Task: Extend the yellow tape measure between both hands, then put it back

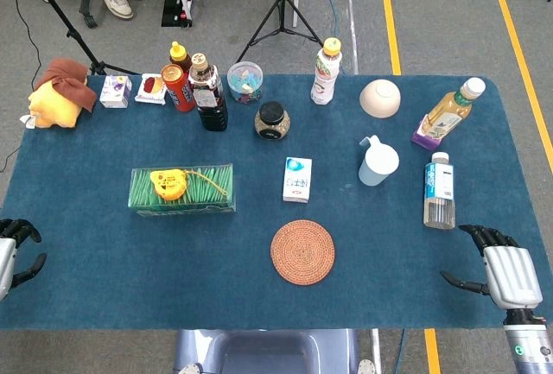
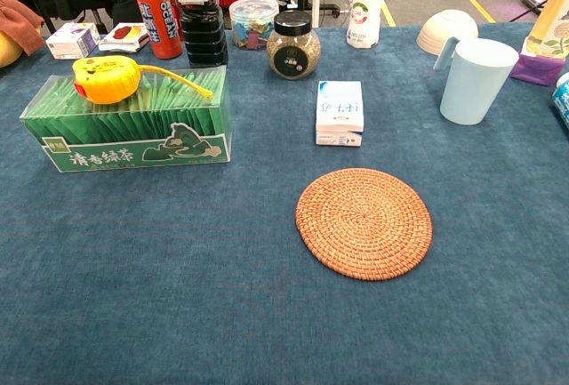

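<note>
The yellow tape measure (image 1: 168, 184) (image 2: 108, 79) lies on top of a clear green tea box (image 1: 182, 193) (image 2: 133, 127) at the table's left. A short yellow strip of tape trails from it to the right across the box lid. My left hand (image 1: 15, 253) hovers over the table's near left edge, fingers apart, holding nothing. My right hand (image 1: 501, 266) hovers over the near right edge, fingers spread and empty. Both hands are far from the tape measure. Neither hand shows in the chest view.
A round woven coaster (image 1: 302, 251) (image 2: 364, 222) lies near the front centre. A small white box (image 1: 297, 179), a pale blue cup (image 1: 378, 163), a water bottle (image 1: 439, 191), a bowl (image 1: 380, 98), jars and bottles stand across the back half.
</note>
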Action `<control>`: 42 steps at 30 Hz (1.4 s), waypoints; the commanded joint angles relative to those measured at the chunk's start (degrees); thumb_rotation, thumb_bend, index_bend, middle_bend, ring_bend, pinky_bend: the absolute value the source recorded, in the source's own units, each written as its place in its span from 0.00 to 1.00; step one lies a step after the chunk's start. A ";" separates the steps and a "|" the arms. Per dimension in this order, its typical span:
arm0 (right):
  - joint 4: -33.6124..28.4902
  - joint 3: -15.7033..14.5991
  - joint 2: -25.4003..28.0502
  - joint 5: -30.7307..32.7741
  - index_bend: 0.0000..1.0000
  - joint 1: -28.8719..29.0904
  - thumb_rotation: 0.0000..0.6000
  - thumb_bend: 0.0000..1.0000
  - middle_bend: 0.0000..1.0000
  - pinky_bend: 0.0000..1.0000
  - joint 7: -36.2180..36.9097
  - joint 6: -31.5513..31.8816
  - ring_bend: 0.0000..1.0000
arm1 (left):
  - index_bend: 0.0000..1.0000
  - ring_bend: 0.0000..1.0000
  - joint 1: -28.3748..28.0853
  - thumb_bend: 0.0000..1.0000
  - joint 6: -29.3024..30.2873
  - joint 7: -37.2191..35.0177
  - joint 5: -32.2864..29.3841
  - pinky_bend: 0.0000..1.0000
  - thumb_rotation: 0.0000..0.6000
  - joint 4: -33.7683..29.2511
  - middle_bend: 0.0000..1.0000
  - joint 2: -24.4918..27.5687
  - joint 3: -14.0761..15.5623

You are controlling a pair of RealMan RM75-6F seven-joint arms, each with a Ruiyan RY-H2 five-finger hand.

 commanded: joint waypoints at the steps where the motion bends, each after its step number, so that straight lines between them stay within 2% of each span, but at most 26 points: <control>1: 0.16 -0.05 -0.08 0.02 0.24 0.17 0.60 0.14 0.30 0.36 0.00 -0.30 0.29 | 0.48 0.29 0.07 0.26 -0.13 0.04 -0.08 0.33 1.00 0.02 0.39 0.04 0.12; 42: -0.34 -0.27 0.06 0.43 0.24 0.00 0.60 0.14 0.30 0.36 -0.29 -0.46 0.29 | 0.48 0.29 -0.28 0.26 -0.50 -0.35 0.65 0.33 1.00 0.28 0.39 -0.08 -0.21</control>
